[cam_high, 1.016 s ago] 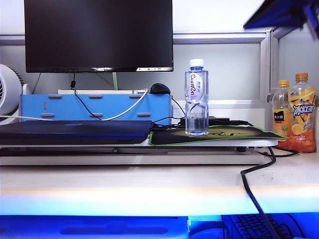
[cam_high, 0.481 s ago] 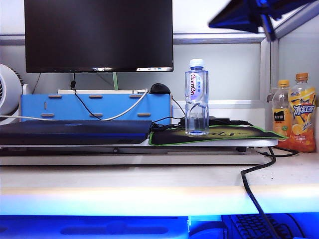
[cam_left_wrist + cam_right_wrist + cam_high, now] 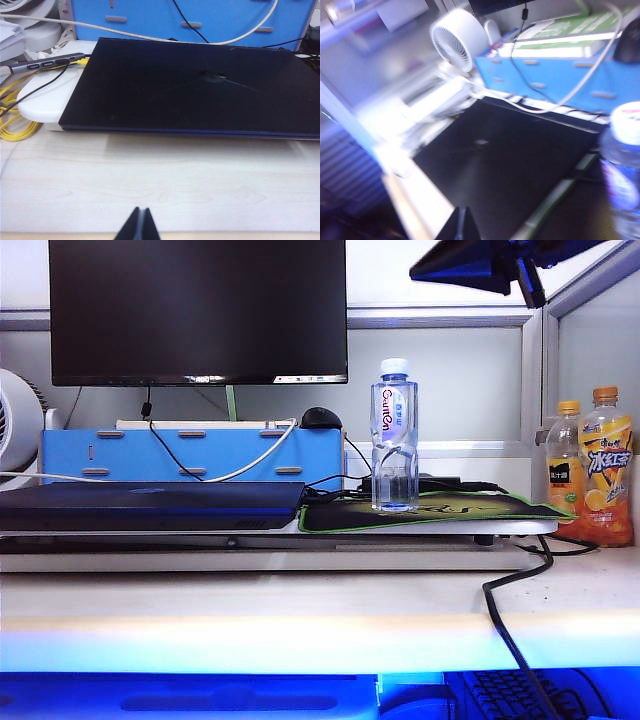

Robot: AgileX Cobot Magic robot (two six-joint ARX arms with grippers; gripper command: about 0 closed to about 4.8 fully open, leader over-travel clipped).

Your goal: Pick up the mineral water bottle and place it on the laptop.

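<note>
Right claw (image 3: 461,227) is seen with tips pressed together, empty, carried high above the bench (image 3: 300,615) at the upper right of the exterior view, well apart from the mineral water bottle (image 3: 394,436). Left claw (image 3: 138,226) is likewise closed, low over bare bench in front of the laptop (image 3: 200,87). The bottle is found upright on the green-edged mouse pad (image 3: 450,510), just beside the laptop's right end. For a sound grasp, the right claw is best opened before descent, levelled, and brought around the pinched waist; the orange-capped juice bottles (image 3: 592,465) nearby are to be avoided.
</note>
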